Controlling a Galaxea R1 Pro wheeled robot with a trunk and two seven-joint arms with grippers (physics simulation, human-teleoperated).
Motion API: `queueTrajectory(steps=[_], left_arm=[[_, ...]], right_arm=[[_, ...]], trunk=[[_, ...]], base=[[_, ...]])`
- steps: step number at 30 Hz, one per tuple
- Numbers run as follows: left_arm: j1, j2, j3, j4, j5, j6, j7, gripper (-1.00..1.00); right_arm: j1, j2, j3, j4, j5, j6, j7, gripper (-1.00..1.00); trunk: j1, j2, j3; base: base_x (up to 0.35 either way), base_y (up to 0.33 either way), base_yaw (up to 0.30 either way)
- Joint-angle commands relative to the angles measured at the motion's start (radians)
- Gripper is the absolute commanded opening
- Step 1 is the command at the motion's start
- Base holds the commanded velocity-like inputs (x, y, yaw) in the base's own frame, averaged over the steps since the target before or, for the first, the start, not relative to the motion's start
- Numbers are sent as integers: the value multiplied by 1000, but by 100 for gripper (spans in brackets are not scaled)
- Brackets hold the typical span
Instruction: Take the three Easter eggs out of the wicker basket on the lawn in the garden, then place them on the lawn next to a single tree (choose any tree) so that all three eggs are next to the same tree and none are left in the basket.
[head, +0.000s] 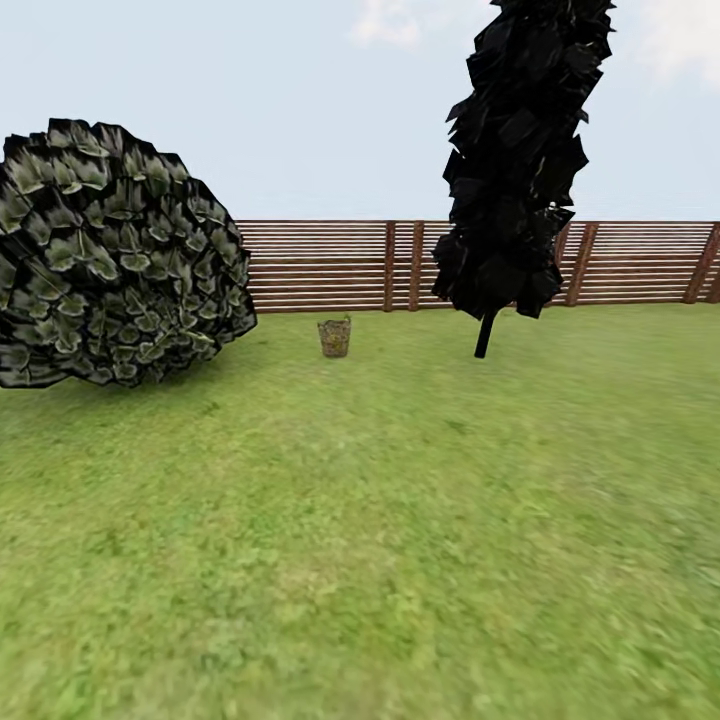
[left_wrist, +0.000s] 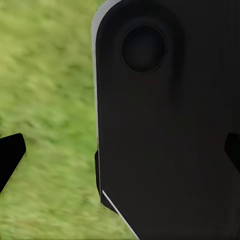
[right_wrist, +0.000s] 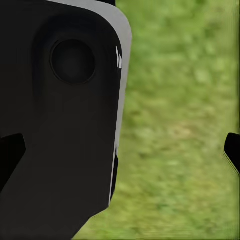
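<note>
Approach step: wicker basket (head: 334, 337) far ahead on lawn (head: 400, 520), near fence (head: 320, 265), between bush (head: 110, 260) and dark conifer (head: 515, 160). My jaws spread wide, empty. Next: drive closer, reach eggs.

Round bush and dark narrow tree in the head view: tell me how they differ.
The round bush is wide, low and dome-shaped; the dark narrow tree is tall and slim, running past the picture's top. The bush's leaves are grey-green with pale veins; the tree's foliage is almost black. The bush sits down on the lawn; the tree stands on a thin, leaning bare stem. Both stand before the fence.
</note>
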Motion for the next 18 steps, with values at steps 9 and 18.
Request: queueTrajectory(steps=[9, 18], left_arm=[[1, 0, 0, -2, 0, -1, 0, 100], [1, 0, 0, -2, 0, -1, 0, 100]], right_arm=[[-1, 0, -1, 2, 8, -2, -1, 100], [-1, -1, -1, 2, 9, 0, 0, 100]], trunk=[[1, 0, -2], [1, 0, -7]], base=[[330, 0, 18], [330, 0, 91]])
